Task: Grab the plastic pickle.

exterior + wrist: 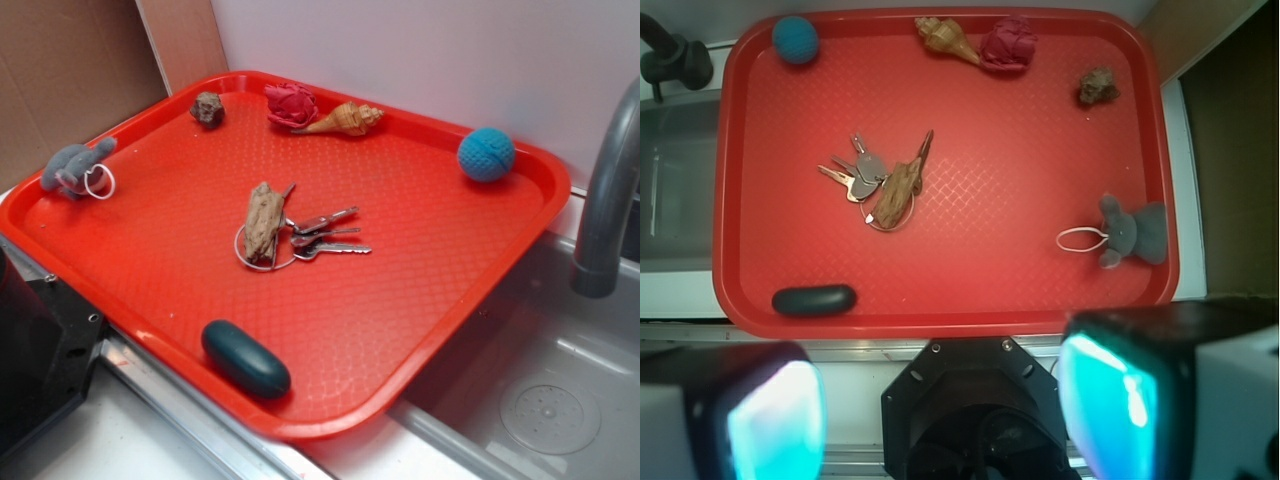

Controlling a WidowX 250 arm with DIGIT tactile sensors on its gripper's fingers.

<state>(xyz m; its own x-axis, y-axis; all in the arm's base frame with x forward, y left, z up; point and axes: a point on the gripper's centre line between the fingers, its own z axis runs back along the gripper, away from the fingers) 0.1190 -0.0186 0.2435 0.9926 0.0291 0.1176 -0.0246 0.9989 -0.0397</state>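
- Going left to right in the wrist view: the plastic pickle point(814, 299) lies flat in the tray's point(940, 322) near-left corner, just inside the rim, nothing touching it.
- Next over, keys point(858, 175) and a bit of driftwood point(898, 192) sit well apart from it, so no clutter worries.
- The gripper point(940, 400) hangs high above the tray's near edge with its 2 fingers point(775, 415) spread wide, holding nothing.
- I'd shift left, straddle the pickle's narrow width, and mind the rim.
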